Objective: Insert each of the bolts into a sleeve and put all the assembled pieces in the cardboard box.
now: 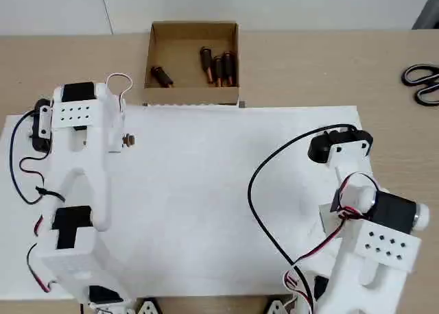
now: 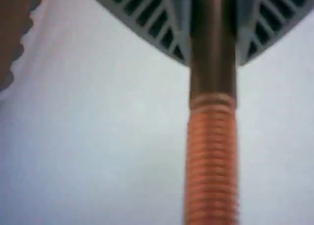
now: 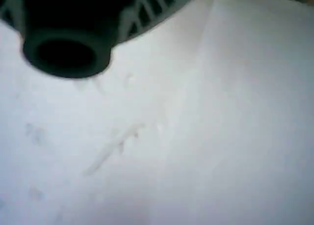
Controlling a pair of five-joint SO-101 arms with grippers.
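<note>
Gripping bolt (image 2: 212, 151) near sheet's (image 1: 226, 190) far edge

Four assembled pieces (image 1: 217, 70) lie in the cardboard box (image 1: 192, 94) behind the sheet (image 1: 206, 190), scissors (image 1: 422, 83) far right.

The bolt's (image 2: 212, 136) ridged thread is copper, its shank dark brown; the sleeve (image 3: 66, 53) is black, the cardboard box (image 1: 192, 94) brown, the sheet (image 1: 219, 204) beside it white.

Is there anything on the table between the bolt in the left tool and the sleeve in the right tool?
No object lies between bolt and sleeve, just bare white sheet. The right arm's black cable loops across that path, though.
</note>
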